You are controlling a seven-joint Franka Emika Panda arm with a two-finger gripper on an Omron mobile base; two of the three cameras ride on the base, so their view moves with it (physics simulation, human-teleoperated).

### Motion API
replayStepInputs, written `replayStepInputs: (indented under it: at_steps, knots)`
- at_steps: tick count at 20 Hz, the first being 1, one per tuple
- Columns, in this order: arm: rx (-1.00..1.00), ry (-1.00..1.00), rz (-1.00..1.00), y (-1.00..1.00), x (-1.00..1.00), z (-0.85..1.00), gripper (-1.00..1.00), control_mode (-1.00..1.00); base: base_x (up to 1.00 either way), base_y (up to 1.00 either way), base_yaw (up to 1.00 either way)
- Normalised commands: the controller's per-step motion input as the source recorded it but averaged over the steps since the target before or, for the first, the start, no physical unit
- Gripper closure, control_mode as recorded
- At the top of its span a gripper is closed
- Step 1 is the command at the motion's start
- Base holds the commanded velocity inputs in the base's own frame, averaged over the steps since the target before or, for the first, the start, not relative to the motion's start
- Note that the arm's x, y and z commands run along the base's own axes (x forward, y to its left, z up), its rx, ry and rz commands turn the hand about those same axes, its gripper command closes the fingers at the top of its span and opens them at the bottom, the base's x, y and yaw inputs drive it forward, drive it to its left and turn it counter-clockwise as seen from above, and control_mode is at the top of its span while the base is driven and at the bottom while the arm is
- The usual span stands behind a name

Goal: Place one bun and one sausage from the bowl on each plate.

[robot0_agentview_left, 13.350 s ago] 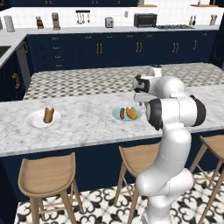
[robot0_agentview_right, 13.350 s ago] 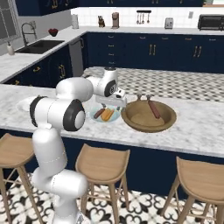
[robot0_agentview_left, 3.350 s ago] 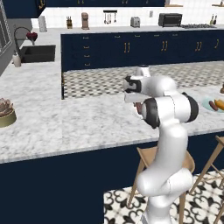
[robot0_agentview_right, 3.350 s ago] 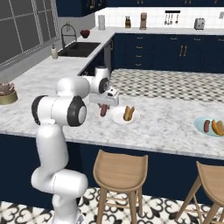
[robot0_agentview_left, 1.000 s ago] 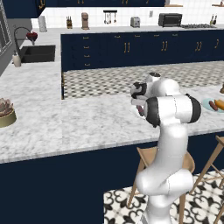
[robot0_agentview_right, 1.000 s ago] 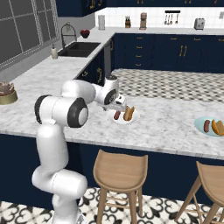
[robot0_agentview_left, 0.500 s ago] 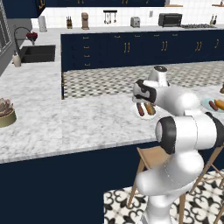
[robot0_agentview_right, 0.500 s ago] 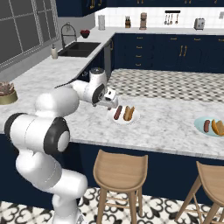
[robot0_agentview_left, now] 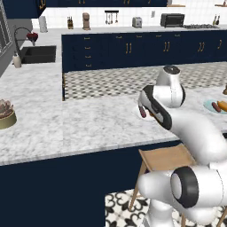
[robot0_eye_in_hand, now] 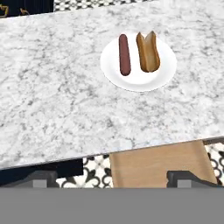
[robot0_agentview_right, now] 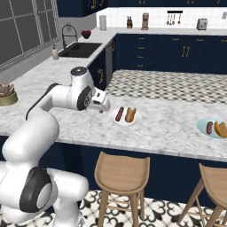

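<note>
in the left base view we see the white arm bent across the marble counter (robot0_agentview_left: 80, 128), its body covering most of the white plate; a dark sausage (robot0_agentview_left: 142, 111) shows at the arm's edge. far right sits the teal plate (robot0_agentview_left: 212, 107) with a sausage and an orange-brown bun on it. a small plant pot (robot0_agentview_left: 6, 116) stands at the left end of the counter.

in the right base view we see the gripper (robot0_agentview_right: 104, 106) just left of the white plate (robot0_agentview_right: 126, 119), low over the counter and apart from the plate. on that plate a reddish-brown sausage (robot0_agentview_right: 119, 114) and a tan split bun (robot0_agentview_right: 130, 114) lie side by side, close to parallel. the teal plate (robot0_agentview_right: 208, 130) is well apart to the right, near the picture's edge, carrying its own sausage and bun. two wooden stools (robot0_agentview_right: 120, 174) stand below the counter edge.

in the hand view we look down on the white plate (robot0_eye_in_hand: 139, 81): round, plain, shallow. the sausage (robot0_eye_in_hand: 124, 54) is a smooth dark red-brown cylinder on the plate's left half; the bun (robot0_eye_in_hand: 148, 50) is golden brown, slit open along its length, just beside it without clearly touching. the gripper (robot0_eye_in_hand: 112, 177) stands wide open with nothing between its tips, which rise at the bottom over a stool seat (robot0_eye_in_hand: 157, 164).
</note>
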Motion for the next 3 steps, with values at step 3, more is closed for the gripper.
replayStepInputs:
  at_steps: [3]
  knots:
    - [0.00,-0.11,0.00,0.00,-0.80,0.35,-1.00,-1.00,0.00,0.00,0.00]
